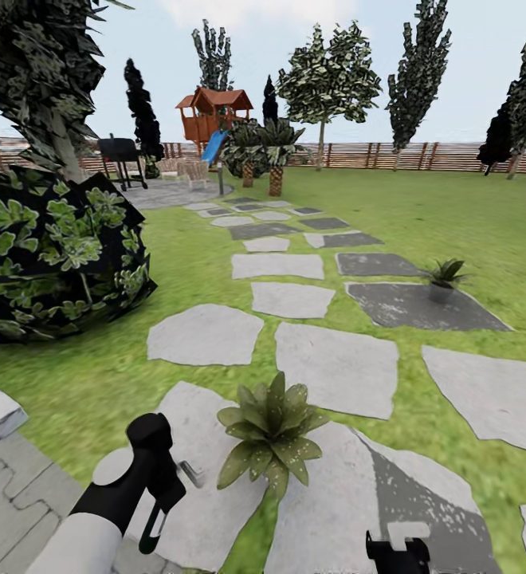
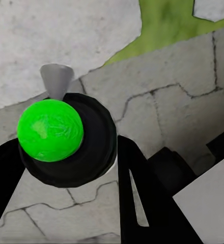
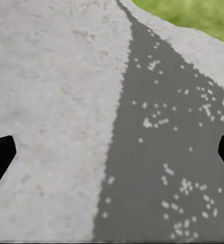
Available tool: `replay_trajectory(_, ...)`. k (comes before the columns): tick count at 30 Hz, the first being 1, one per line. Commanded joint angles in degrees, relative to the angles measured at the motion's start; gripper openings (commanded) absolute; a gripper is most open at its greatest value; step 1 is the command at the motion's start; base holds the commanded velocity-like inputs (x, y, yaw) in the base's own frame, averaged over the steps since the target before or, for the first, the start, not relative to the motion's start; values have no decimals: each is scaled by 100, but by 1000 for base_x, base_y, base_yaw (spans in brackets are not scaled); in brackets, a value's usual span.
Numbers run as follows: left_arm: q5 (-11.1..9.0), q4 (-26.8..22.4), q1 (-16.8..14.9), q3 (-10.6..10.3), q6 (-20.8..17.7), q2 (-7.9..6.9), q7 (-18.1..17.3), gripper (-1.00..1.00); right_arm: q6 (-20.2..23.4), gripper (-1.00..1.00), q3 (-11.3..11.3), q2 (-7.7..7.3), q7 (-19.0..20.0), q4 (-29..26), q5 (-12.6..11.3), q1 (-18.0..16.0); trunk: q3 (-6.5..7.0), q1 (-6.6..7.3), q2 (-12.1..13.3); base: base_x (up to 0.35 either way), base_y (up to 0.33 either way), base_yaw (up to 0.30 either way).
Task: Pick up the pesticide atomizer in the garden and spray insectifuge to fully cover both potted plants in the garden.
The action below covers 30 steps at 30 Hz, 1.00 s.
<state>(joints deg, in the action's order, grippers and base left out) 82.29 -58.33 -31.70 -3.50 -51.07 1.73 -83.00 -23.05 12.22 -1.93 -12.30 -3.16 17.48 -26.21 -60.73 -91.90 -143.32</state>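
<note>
The right gripper (image 1: 397,552) is cut off by the picture's lower edge in the head view, so only its black tips peek up. In the right wrist view those tips sit far apart at the two sides, with nothing between them but a pale grey stepping stone (image 3: 56,101) and a dark shadow on it. So its jaws are wide apart and hold nothing.

The left gripper (image 1: 161,486) hangs just beside the near potted plant with pointed green leaves (image 1: 271,434), on the side away from the right gripper. Its jaws are clamped on the pesticide atomizer, a small dark bottle with a bright green round top and a light grey nozzle (image 2: 58,127). In the head view the bottle is hard to make out against the black jaws. Its grey nozzle sticks out sideways toward the near plant.

The near plant's pot is hidden under its leaves. A second small potted plant in a tiny grey pot (image 1: 443,279) stands well apart from the near plant, farther up the path, on a dark stone. Past it run the green lawn (image 1: 454,215) and a brown slatted wooden fence (image 1: 359,155).
</note>
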Motion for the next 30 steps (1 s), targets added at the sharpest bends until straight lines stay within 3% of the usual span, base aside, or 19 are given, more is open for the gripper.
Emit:
replay_trajectory(1,51,-3,-3,-9,-60,5,-58,-100,-19,100,42,0,-23,8,61,-4,-5,2,-2,-43,294,-6)
replay_trajectory(9,42,6,-3,-28,-53,48,-58,-100,-21,100,39,0,-21,8,62,-3,-5,2,-2,-5,289,-217)
replay_trajectory(18,42,6,-1,-28,-60,51,-58,-100,-18,100,41,0,-21,8,62,-2,-5,2,-2,0,27,-261)
replay_trajectory(22,48,-31,-4,-21,-60,39,-73,-100,-22,100,42,0,-27,6,56,-3,-5,2,-2,-32,27,-45)
replay_trajectory(27,52,-92,-135,-50,-84,55,-246,-100,-20,100,43,0,-24,0,54,-2,-5,2,-2,-128,238,-124)
replay_trajectory(30,98,-93,-533,-63,-83,56,-642,-100,-24,100,39,0,-18,0,58,-4,-5,2,-2,14,299,-162)
